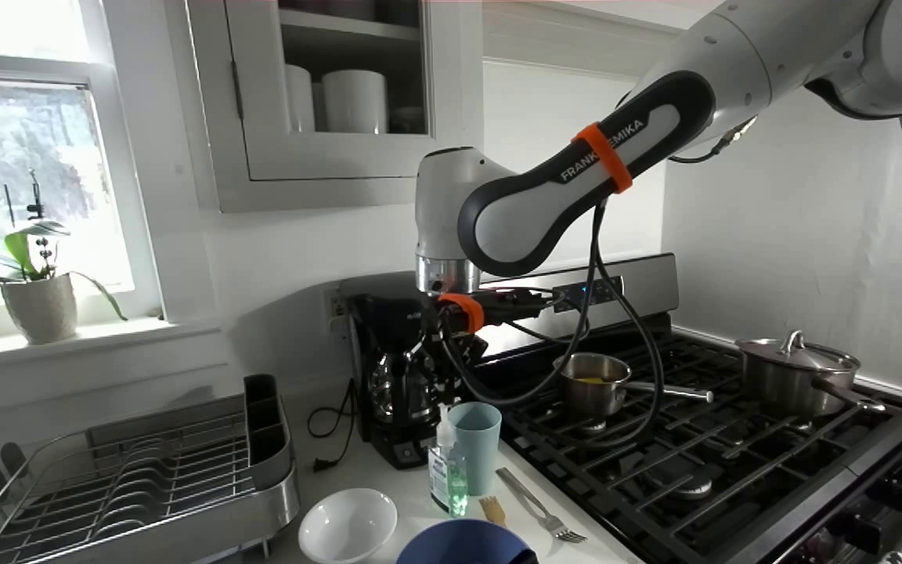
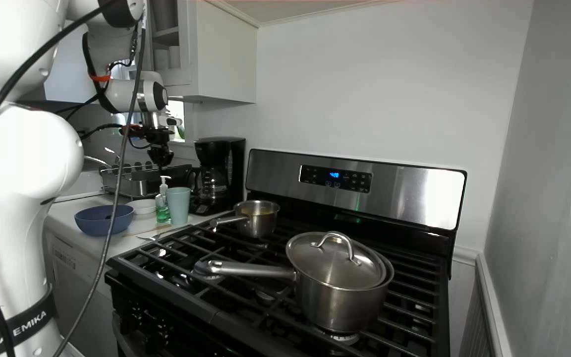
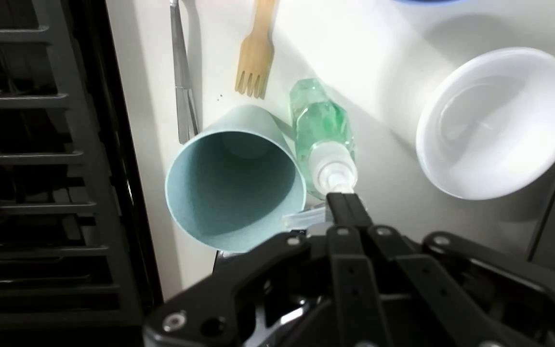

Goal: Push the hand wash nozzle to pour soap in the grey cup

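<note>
The black two-fingered tool (image 3: 345, 200), closed and empty, is pointing at the white plastic nozzle (image 3: 334, 168), contact unclear; likely springy, this nozzle is wanting a straight push on top. The transparent green soap bottle (image 3: 323, 123), probably light, slippery, is standing beside the pale grey-green tumbler (image 3: 234, 185) on the white worktop (image 3: 350, 43).

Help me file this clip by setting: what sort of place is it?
A kitchen, probably one in a home, though that is a guess. The stove, the dish rack and the coffee maker show it.
</note>
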Controlling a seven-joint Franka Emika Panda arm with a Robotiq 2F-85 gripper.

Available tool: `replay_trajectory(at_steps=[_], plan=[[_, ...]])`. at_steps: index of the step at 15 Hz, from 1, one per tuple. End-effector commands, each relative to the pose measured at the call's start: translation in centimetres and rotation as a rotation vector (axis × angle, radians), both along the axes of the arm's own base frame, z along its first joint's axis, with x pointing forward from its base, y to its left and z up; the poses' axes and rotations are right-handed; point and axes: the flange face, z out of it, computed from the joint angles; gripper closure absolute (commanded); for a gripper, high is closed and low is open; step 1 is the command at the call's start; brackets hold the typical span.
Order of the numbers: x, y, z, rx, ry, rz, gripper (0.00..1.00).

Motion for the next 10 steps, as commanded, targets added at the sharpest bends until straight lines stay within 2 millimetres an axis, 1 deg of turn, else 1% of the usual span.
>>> replay_trajectory(at_steps=[1, 10], plan=[[0.65, 0.53, 0.0, 0.01, 0.015, 0.005, 1.0], [1.08, 0.77, -0.95, 0.012, 0.019, 0.003, 1.0]])
